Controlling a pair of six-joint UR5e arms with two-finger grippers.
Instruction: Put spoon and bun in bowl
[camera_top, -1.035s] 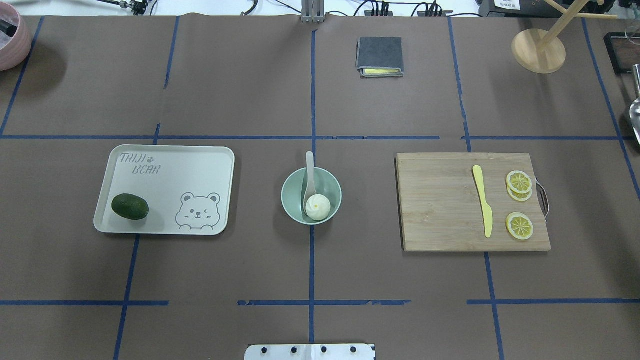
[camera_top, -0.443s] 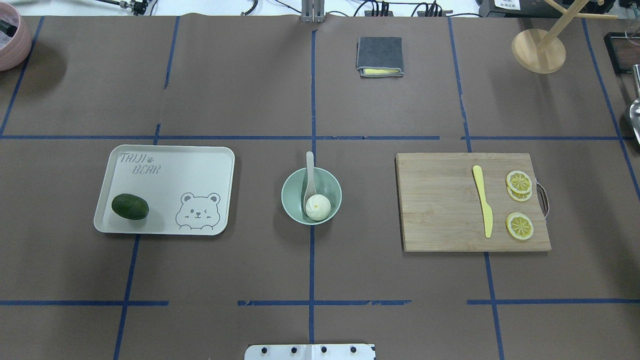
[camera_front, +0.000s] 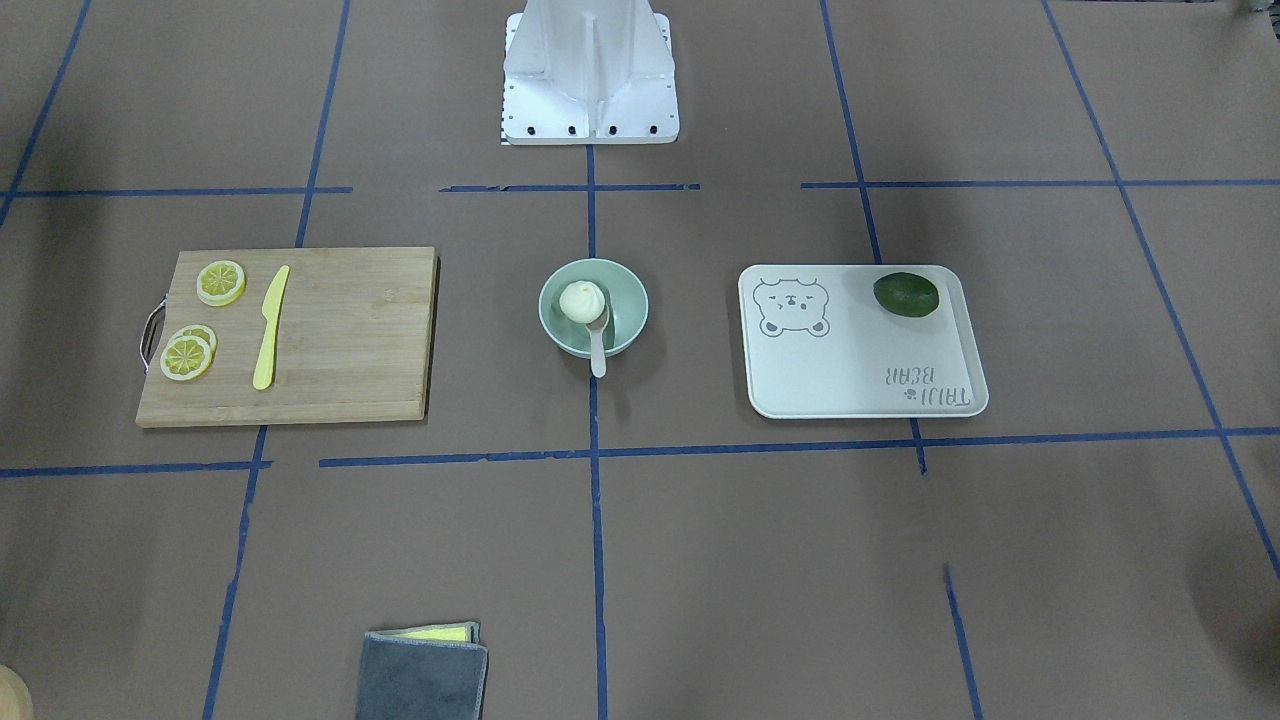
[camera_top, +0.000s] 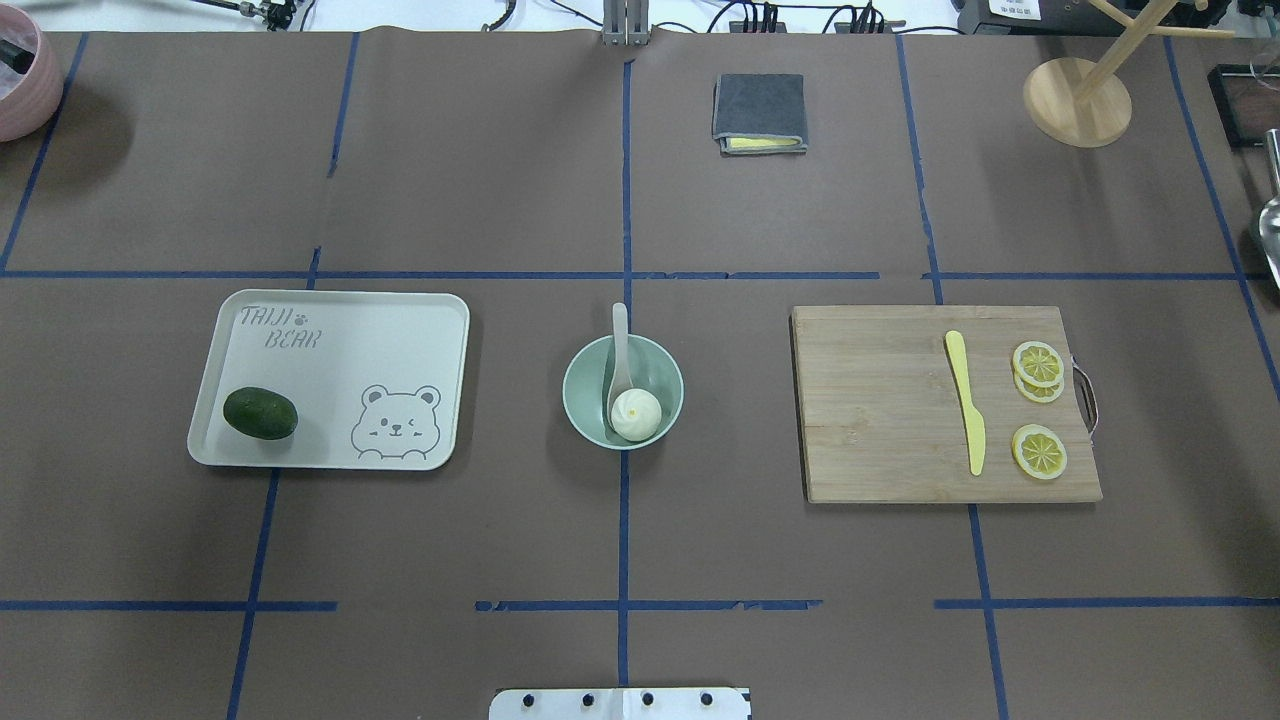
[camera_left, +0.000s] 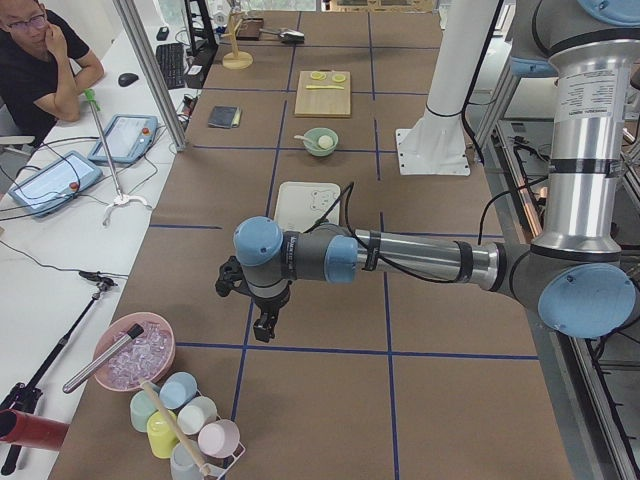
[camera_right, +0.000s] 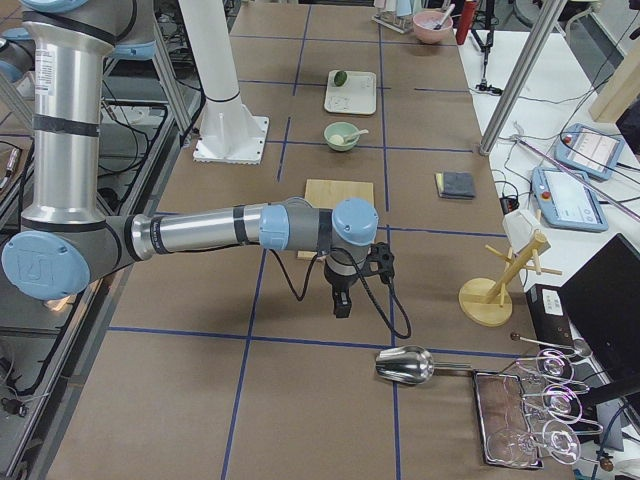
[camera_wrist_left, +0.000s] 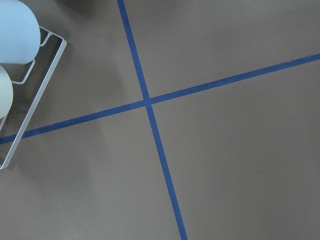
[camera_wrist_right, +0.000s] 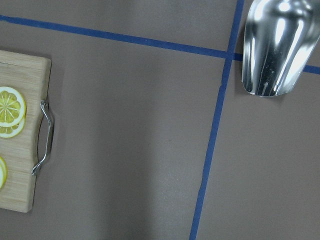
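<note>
The pale green bowl (camera_top: 662, 367) stands at the table's centre, also in the front view (camera_front: 627, 301). The white pleated bun (camera_top: 634, 414) lies inside it (camera_front: 581, 299). The off-white spoon (camera_top: 620, 345) rests with its scoop in the bowl against the bun and its handle over the far rim (camera_front: 598, 352). Both arms are away from the bowl. The left gripper (camera_left: 265, 327) shows only in the left side view, near the cup rack. The right gripper (camera_right: 342, 304) shows only in the right side view, beyond the cutting board. I cannot tell whether either is open or shut.
A white bear tray (camera_top: 340, 350) with an avocado (camera_top: 260, 414) lies left of the bowl. A wooden board (camera_top: 880, 410) with a yellow knife (camera_top: 966, 405) and lemon slices (camera_top: 1038, 364) lies right. A grey cloth (camera_top: 759, 112), a wooden stand (camera_top: 1077, 102) and a metal scoop (camera_wrist_right: 277, 47) sit farther out.
</note>
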